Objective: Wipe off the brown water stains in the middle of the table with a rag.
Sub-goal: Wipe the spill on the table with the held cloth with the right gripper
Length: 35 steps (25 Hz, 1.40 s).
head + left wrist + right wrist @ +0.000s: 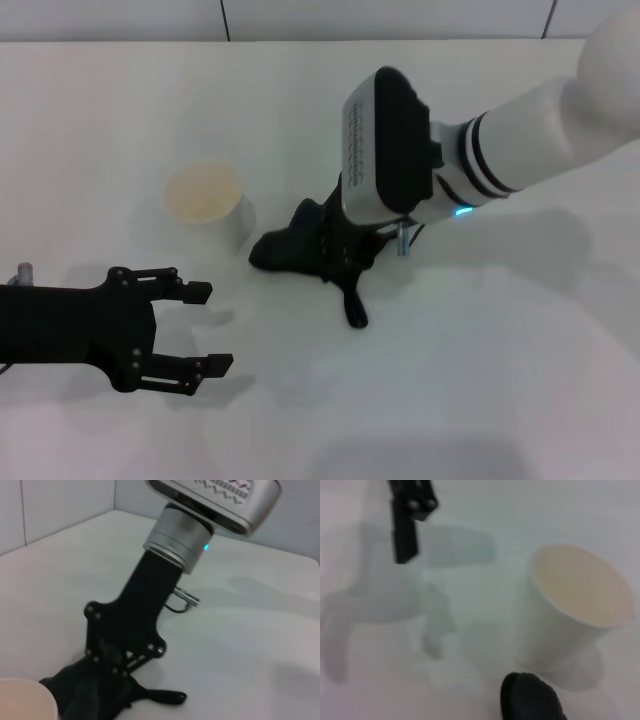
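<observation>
Head view sets the left pincer point(205, 327) nearest the robot, low over the tabletop point(480, 380), its two fingers spread wide with nothing between them; it looks parked there to leave the middle free for the other arm. Beyond it and off to its right side, the right pincer point(330, 250) is pressed down into the rag point(300, 250), a black lump whose narrow tail point(352, 308) trails back toward the robot. Black on black, its fingers are hard to make out, but they are closed on the cloth, and the downward pose suggests it is bearing the cloth onto the surface to wipe. Just past the left pincer's fingertips, beside the rag, a white paper cup point(208, 203) stands upright. No brown water stains show in any view; by my reading the rag lies over that spot. Left wrist view alone shows the right pincer's linkage point(125, 645) sunk into the rag point(95, 690). Right wrist view alone shows the cup point(575, 605) close by the rag's edge point(530, 700), with one left finger point(406, 525) farther off.
</observation>
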Each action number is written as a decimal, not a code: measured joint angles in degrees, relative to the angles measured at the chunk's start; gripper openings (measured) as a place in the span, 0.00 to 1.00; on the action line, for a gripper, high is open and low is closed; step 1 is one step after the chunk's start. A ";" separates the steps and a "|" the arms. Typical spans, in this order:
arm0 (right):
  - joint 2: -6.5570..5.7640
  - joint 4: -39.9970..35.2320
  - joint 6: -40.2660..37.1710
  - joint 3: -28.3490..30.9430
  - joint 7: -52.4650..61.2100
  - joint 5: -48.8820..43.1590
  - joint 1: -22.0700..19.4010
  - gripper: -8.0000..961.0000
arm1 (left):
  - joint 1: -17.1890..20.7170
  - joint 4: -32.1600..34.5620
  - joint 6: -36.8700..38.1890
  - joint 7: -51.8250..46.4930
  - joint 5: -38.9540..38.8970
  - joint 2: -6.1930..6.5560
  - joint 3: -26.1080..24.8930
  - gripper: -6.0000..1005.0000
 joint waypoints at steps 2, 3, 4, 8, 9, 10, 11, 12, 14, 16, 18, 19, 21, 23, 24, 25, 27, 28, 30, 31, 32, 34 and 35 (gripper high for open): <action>0.15 -0.72 -1.17 -0.97 0.00 0.45 0.00 0.08 | -0.07 0.00 0.00 0.00 0.00 0.00 0.00 0.86; 0.20 -1.10 -1.55 -1.75 0.01 0.86 0.00 0.08 | -0.11 0.00 0.00 0.00 0.00 0.00 0.00 0.86; 0.20 -1.53 -1.75 -2.88 0.02 1.55 0.00 0.08 | -0.16 0.00 0.00 0.00 0.00 0.00 0.00 0.86; 0.19 -2.67 -1.84 -7.14 0.03 4.34 0.23 0.08 | -0.34 0.00 -0.04 0.00 0.00 0.00 0.00 0.86; 0.18 -2.81 -1.84 -7.82 0.03 4.99 0.33 0.08 | -0.37 0.00 -0.06 0.00 0.00 0.00 0.00 0.86; 0.18 -3.02 -1.85 -8.88 0.03 5.87 0.49 0.08 | -0.39 0.00 -0.06 0.01 0.00 0.00 0.00 0.86; 0.18 -3.23 -1.85 -9.71 0.03 6.51 0.56 0.08 | -0.41 0.00 -0.07 0.03 0.00 0.00 0.00 0.86; 0.18 -3.50 -1.85 -10.34 0.02 6.87 0.58 0.08 | -0.43 0.00 -0.07 0.05 0.00 0.00 0.00 0.86; 0.16 -3.99 -1.76 -11.37 -0.05 7.30 0.59 0.08 | -0.43 0.00 -0.08 0.07 0.00 0.00 0.01 0.86; 0.15 -4.14 -1.50 -11.69 -0.16 7.36 0.60 0.09 | -0.43 0.00 -0.11 0.08 0.00 0.00 0.00 0.86; 0.16 -3.85 -1.19 -11.00 -0.56 7.30 0.64 0.09 | -0.43 0.00 -0.15 0.09 -0.01 0.00 0.00 0.86; 0.13 -3.60 -1.10 -10.26 -0.85 7.19 0.67 0.09 | -0.42 0.00 -0.17 0.09 -0.01 0.00 0.00 0.86; 0.14 -2.78 -0.99 -8.27 -1.91 6.98 0.69 0.09 | -0.41 0.00 -0.20 0.09 -0.02 0.00 0.00 0.86; 0.08 -1.74 -0.96 -5.92 -3.44 6.92 0.65 0.09 | -0.41 0.00 -0.20 0.09 -0.04 0.00 0.00 0.86; 0.03 -1.16 -0.95 -4.76 -4.23 6.90 0.58 0.09 | -0.41 0.00 -0.20 0.09 -0.05 0.00 0.00 0.86; 0.01 -0.65 -0.95 -3.76 -4.92 6.89 0.53 0.09 | -0.41 0.00 -0.20 0.09 -0.05 0.00 0.01 0.86; -0.03 0.62 -0.93 -1.40 -6.42 6.88 0.46 0.09 | -0.41 0.00 -0.20 0.09 -0.07 0.00 0.00 0.86; -0.08 1.33 -0.96 0.02 -7.17 6.86 0.44 0.09 | -0.42 0.00 -0.20 0.09 -0.08 0.00 0.00 0.86; -0.26 1.99 -1.48 1.84 -7.80 6.83 0.44 0.09 | -0.41 0.00 -0.20 0.09 -0.08 0.00 0.01 0.86; -0.41 2.11 -2.19 2.68 -8.02 6.82 0.45 0.09 | -0.41 0.00 -0.20 0.09 -0.09 0.00 -0.02 0.86; -0.51 2.11 -3.05 3.25 -8.22 6.82 0.45 0.09 | -0.41 0.00 -0.20 0.09 -0.09 0.00 -0.13 0.86; -0.63 1.87 -5.22 4.75 -9.02 6.82 0.37 0.09 | -0.41 0.00 -0.19 0.09 -0.10 0.00 -0.36 0.86; -0.66 1.73 -6.94 6.13 -9.63 6.82 0.23 0.09 | -0.41 0.00 -0.19 0.09 -0.10 0.00 -0.38 0.86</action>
